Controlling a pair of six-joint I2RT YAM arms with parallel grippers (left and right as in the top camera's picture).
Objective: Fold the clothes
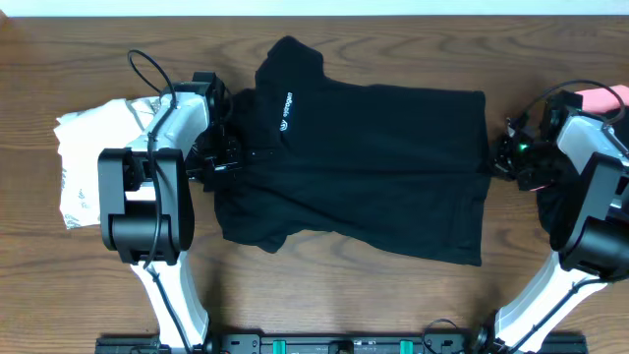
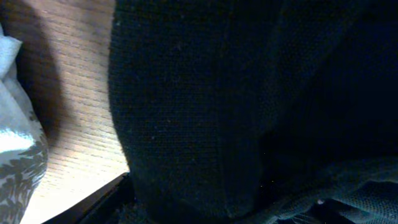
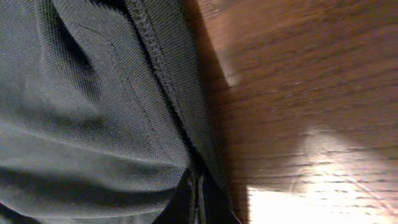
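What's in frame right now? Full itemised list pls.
table: 1, brown wood, under everything
black shirt: 1, black with a small white logo, spread flat mid-table
printed garment: 1, white with grey print, bunched at the left end of the table
pink piece: 1, pink, far right corner, partly hidden
left gripper: 1, black, at the shirt's left edge, jaws look apart with shirt fabric across them
right gripper: 1, black, at the shirt's right edge, shut on the hem
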